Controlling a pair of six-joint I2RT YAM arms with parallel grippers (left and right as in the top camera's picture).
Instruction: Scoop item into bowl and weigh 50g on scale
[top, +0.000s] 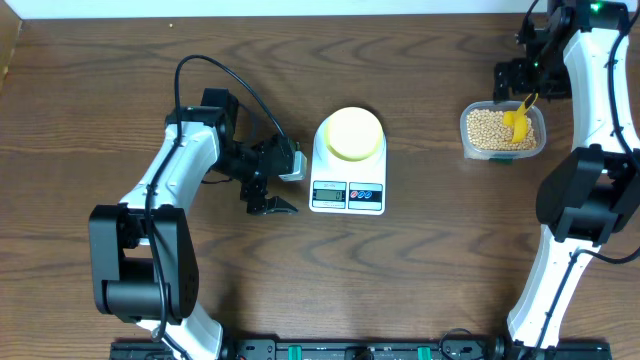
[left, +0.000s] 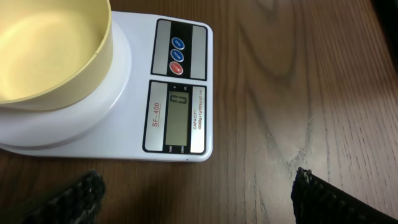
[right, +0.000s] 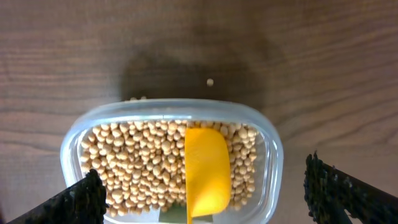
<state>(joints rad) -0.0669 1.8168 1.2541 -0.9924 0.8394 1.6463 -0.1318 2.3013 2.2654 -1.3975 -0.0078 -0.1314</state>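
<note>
The pale-yellow bowl sits empty on the white scale, whose display reads 0. Tan beans fill a clear tub at the right, with a yellow scoop lying in them. My left gripper is open above the table just left of the scale, holding nothing. My right gripper hangs open above the tub, its fingers straddling the beans and the scoop, gripping nothing.
One stray bean lies on the wooden table beyond the tub, and a few more rest against its far rim. Both arm bases stand at the near table edge.
</note>
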